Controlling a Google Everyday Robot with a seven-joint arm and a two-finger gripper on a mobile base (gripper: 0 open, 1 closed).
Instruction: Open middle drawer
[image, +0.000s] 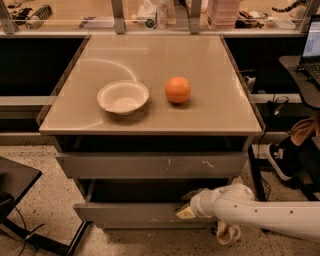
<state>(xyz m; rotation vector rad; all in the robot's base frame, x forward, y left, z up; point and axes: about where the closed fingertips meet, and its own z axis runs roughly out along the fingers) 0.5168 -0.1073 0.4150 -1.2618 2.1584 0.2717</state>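
The claw (186, 206) sits low in the frame, right of centre, at the top edge of the middle drawer (130, 212), which stands pulled out; I cannot tell its grip. Beyond, the surface (215, 110) carries a white bowl (123, 97) and an orange (178, 89)

Single camera view, set in front of and above the cabinet (150, 165), facing its drawer fronts and tilted down onto the tabletop (215, 105) at moderate range, the arm (270, 215) entering lower right with the gripper (186, 207) at the upper edge of the middle drawer (125, 212).
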